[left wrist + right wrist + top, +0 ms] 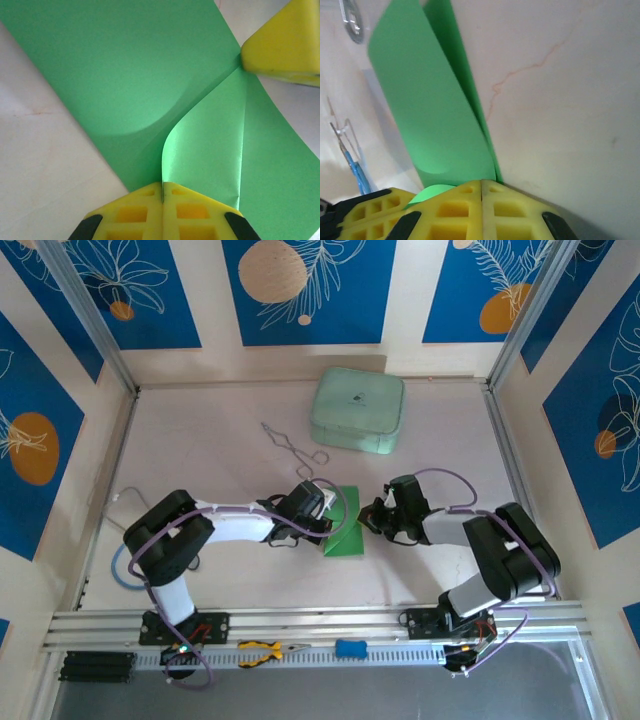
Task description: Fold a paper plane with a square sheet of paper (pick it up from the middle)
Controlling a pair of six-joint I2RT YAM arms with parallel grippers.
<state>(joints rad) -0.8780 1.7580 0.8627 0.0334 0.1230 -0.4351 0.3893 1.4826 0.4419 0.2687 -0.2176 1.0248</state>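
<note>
Judged early | bent corner of green sheet [345, 536], already creased in half, into loose flap | pinched it in closed left gripper [162, 189] with closed right gripper [482, 184] at sheet's edge | left nose, wing folds undone

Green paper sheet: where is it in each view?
Top external: square sheet of paper, centre, between left gripper and right gripper.
Left wrist: covers most of the frame, flap curling at centre.
Right wrist: bottom centre up to upper left.
Shared landmark: right gripper, shut at the sheet's edge.
</note>
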